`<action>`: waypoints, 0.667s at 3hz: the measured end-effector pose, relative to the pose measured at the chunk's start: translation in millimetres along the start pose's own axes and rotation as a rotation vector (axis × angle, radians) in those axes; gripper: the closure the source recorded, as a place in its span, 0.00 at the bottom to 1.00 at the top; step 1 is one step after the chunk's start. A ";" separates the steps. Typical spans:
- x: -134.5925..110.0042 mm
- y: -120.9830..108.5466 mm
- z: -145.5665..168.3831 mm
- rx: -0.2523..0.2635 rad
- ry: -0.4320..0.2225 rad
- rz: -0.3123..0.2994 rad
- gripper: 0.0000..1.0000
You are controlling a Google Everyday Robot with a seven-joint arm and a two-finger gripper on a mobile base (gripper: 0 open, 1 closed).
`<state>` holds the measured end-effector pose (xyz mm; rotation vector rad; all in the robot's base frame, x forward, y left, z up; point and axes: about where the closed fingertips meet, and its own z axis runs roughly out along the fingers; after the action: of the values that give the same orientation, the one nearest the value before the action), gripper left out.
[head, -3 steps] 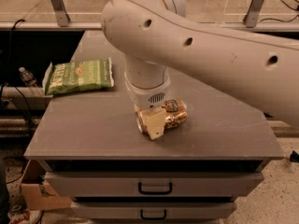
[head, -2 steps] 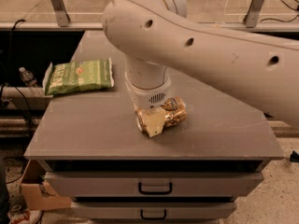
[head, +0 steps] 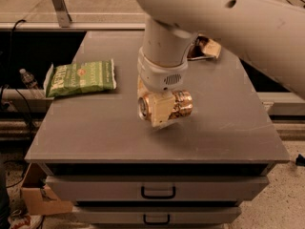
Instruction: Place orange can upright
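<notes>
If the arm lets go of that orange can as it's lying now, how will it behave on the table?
The orange can lies sideways in the gripper over the middle of the table; being round, it would likely roll on that flat top. Its shiny wall may slip or dent if squeezed hard.

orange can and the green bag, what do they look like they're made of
The orange can looks like thin metal, probably aluminium: glossy gold-orange body with bright glints. The green bag seems crinkly plastic film, wrinkled with a soft sheen. The pincer, over the middle of the table, grips the can on its side.
</notes>
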<state>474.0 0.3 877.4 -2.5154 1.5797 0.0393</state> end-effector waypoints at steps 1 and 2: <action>12.9 -10.3 -25.8 -0.006 -0.184 0.042 1.00; 18.3 -23.4 -41.8 -0.017 -0.415 0.110 1.00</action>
<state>500.2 -12.7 919.6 -2.2361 1.5392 0.5521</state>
